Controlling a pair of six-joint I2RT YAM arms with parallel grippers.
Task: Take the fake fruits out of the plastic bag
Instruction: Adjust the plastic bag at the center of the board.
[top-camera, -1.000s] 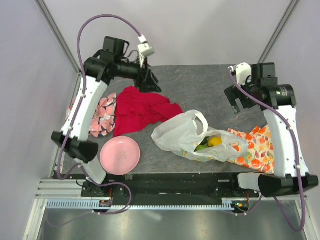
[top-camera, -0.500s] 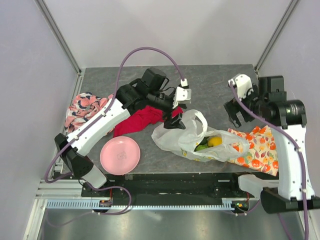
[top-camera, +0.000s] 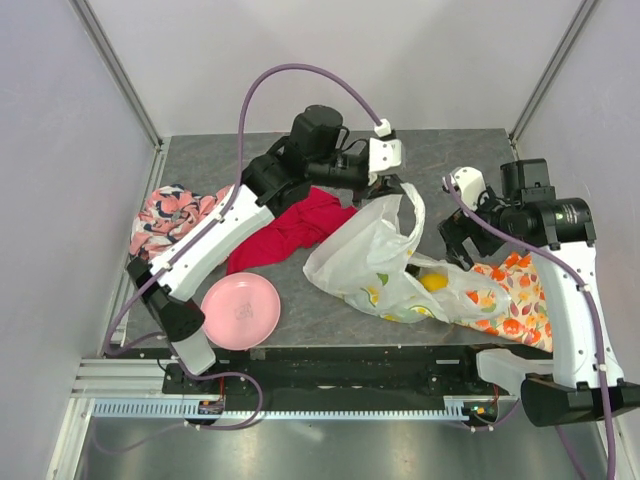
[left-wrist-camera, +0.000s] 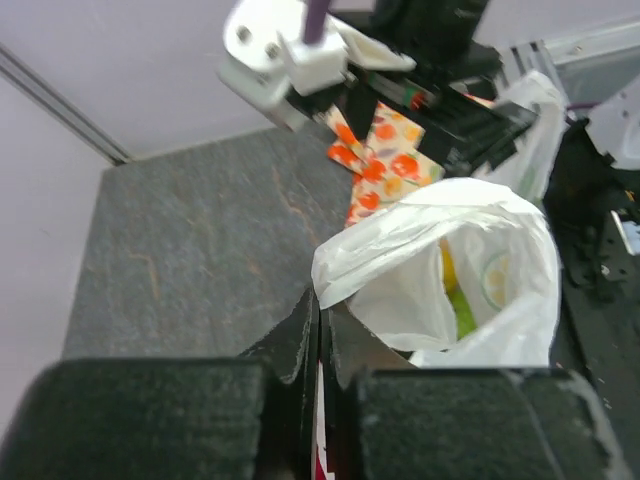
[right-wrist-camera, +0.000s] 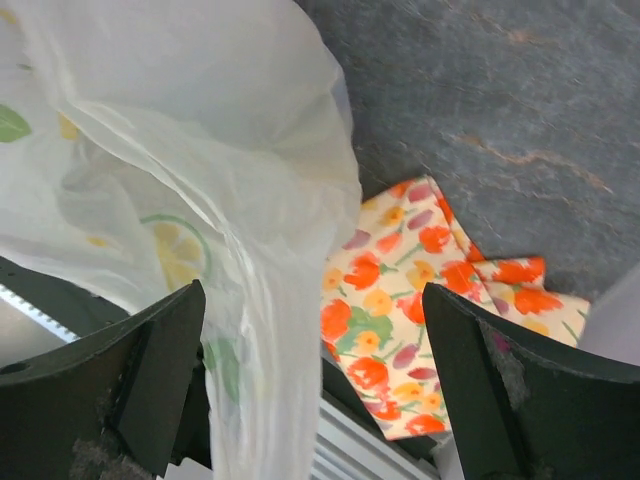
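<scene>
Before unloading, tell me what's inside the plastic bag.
A yellow fruit and a green fruit show through the plastic bag's mouth. Anything else is hidden by the crinkled film.

Left hand (top-camera: 391, 189) now gripping plastic bag (top-camera: 368, 262), bag lifted
</scene>
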